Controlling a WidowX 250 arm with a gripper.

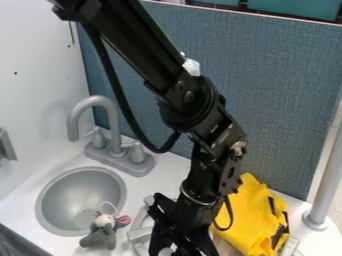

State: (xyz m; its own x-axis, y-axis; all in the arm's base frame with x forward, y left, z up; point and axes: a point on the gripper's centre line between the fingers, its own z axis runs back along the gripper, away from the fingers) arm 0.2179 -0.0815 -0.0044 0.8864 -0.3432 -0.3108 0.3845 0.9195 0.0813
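Observation:
The black gripper (175, 245) hangs low at the bottom centre, over a grey stove-like ring piece (140, 235) on the white counter. Just right of the arm lies a bright yellow cloth item (254, 217) with black straps, partly hidden behind the arm. A grey plush mouse (100, 237) with pink ears lies at the front edge of the sink, left of the gripper and apart from it. Whether the gripper touches or holds anything cannot be told.
A round grey sink (80, 192) is set in the counter at the left, with a grey faucet (100, 102) behind it. A blue-grey panel (267, 100) stands along the back, a white wall (33, 75) at the left, and a grey pole (327, 185) at the right.

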